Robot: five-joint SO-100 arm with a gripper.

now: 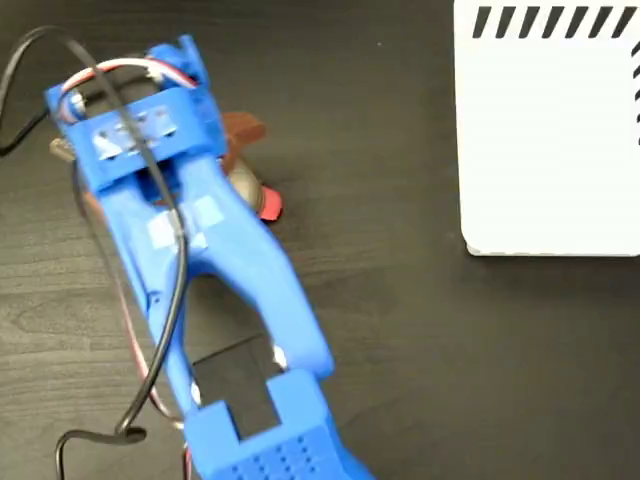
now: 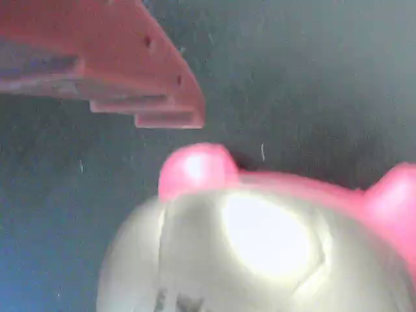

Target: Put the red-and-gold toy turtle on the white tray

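The red-and-gold toy turtle (image 1: pixel 252 190) lies on the dark table at the left of the fixed view, mostly hidden under my blue arm; only a bit of shell and a red leg show. In the wrist view the turtle (image 2: pixel 260 253) fills the lower half, its pale gold shell glaring and pink legs poking out. My gripper (image 1: pixel 238 160) hangs right over it. One reddish finger (image 2: pixel 130 71) stands just off the turtle's far side with dark table between them, so the gripper is open; the other finger is hidden. The white tray (image 1: pixel 550 150) sits at the upper right, far from the turtle.
Black cables (image 1: pixel 150 300) loop along my arm on the left. A wide stretch of bare dark wooden table (image 1: pixel 380 200) lies between the turtle and the tray. The tray's top edge carries black diagonal stripes (image 1: pixel 550 22).
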